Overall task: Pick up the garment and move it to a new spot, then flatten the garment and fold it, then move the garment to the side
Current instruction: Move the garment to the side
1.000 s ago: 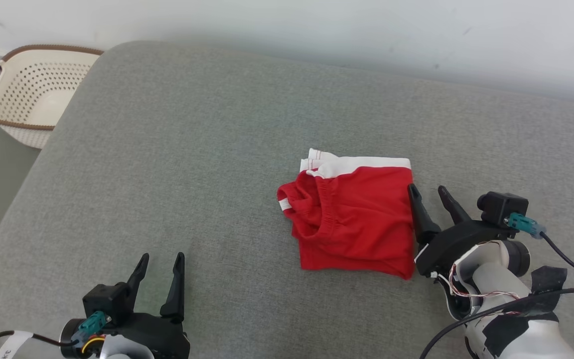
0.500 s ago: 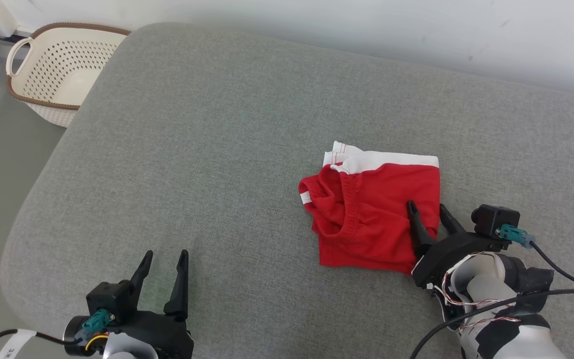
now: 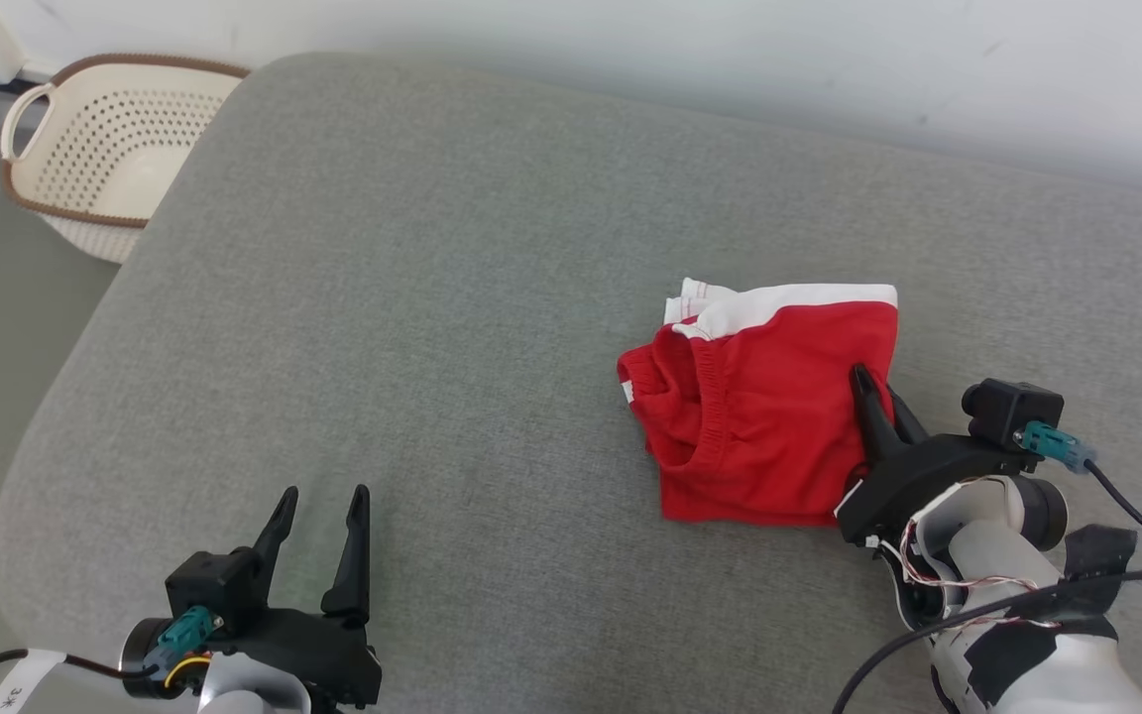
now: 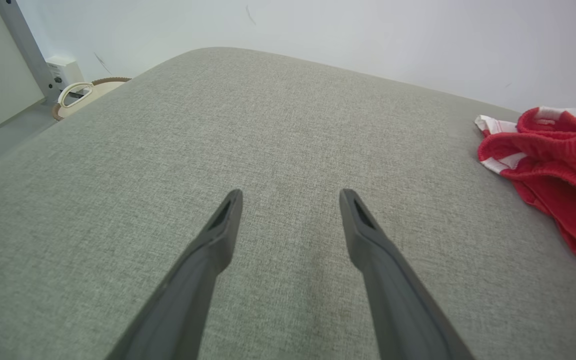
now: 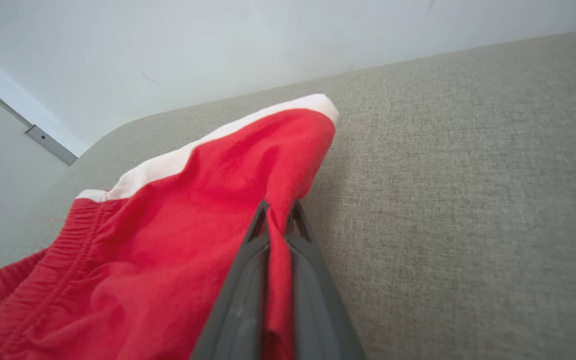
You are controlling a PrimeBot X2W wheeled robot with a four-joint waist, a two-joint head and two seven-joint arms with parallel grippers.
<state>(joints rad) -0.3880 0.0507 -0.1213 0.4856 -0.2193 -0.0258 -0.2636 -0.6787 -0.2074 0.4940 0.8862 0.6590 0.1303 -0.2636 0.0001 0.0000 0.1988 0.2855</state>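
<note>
Nearest, left gripper (image 3: 324, 490) is parked at the front edge of the grey cushion (image 3: 432, 297), jaws wide open with nothing between them, same as a second ago; its own wrist view (image 4: 292, 192) has bare fabric under the tips and the garment (image 4: 563, 165) off to the side, well apart. The change is on the right gripper (image 3: 876, 382). A second ago its jaws stood open just beside the garment's right edge; now they have moved in and closed on that edge. The right wrist view (image 5: 279, 205) confirms it, with a fold of red cloth pinched between the fingers and the fabric tenting up toward the pinch. The head camera also shifted, so ignore the apparent drift of the whole scene. The garment (image 3: 759, 407), red shorts with a white band, is otherwise lying on the cushion right of centre, roughly squared but with the waistband bunched on its left side. My read: grip is made and a lift or drag comes next. It is a single-edge pinch, so expect the far layers to trail or unfold. Further back at the left, the basket (image 3: 75, 183) is off the cushion, then the wall (image 3: 630, 50).
</note>
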